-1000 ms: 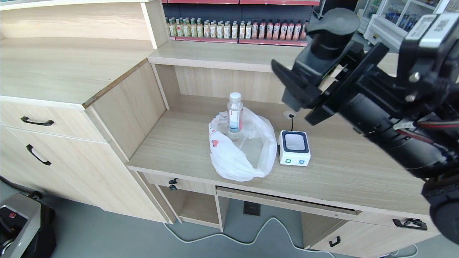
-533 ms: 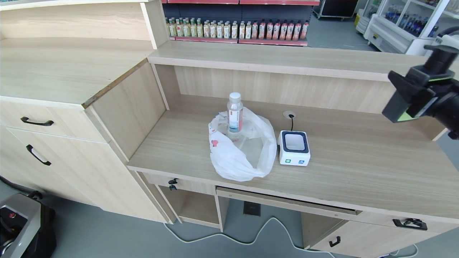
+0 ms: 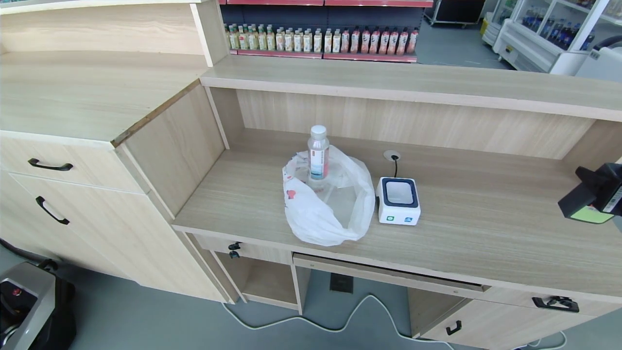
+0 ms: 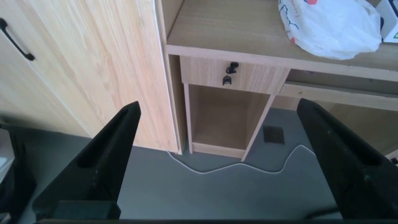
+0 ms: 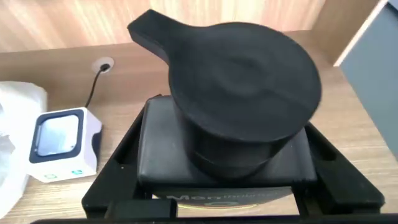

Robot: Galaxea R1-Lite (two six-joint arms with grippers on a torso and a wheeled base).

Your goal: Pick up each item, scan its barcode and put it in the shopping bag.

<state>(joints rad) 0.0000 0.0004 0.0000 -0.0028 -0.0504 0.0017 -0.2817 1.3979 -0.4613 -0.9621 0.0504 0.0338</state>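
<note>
My right hand (image 5: 227, 146) pinches the black bottle (image 5: 242, 93), well right of the scanner (image 3: 398, 199) above the surface (image 3: 486, 223): unscanned and unbagged, I'd judge. Clear bottle (image 3: 318, 153) stands in the shopping bag (image 3: 313, 216), done. My left hand (image 4: 217, 155) hangs spread, empty.

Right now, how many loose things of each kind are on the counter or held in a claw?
bottle: 1
plastic bag: 1
scanner: 1
black container, held: 1
Total: 4
</note>
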